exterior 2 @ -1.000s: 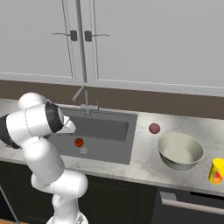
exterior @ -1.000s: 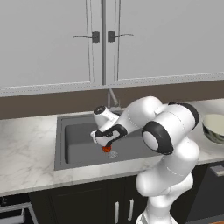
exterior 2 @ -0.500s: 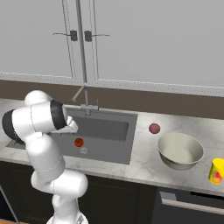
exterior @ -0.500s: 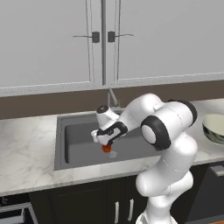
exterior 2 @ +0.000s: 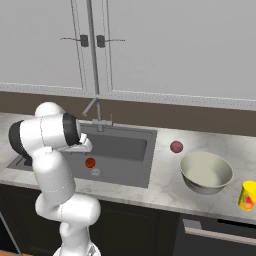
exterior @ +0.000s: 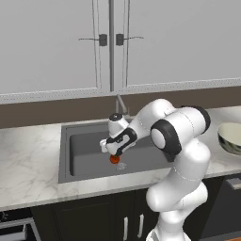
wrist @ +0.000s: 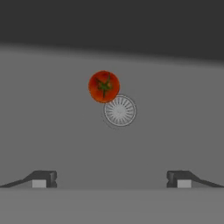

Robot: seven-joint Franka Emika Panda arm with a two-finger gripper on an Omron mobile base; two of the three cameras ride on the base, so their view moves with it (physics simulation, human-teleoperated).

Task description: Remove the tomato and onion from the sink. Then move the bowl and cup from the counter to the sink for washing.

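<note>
Resting at centre frame in the hand view, the tomato lies on the sink floor, touching the drain. Above it hangs the gripper, spread wide and empty. The tomato's removal is in hand: next, descend and centre over it.

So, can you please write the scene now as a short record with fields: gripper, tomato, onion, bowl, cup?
gripper: open, hanging above the sink floor, holding nothing
tomato: on the sink floor, touching the drain edge, beyond the fingertips
onion: on the counter, between sink and bowl
bowl: upright on the counter, right of the sink
cup: on the counter, right of the bowl
</note>
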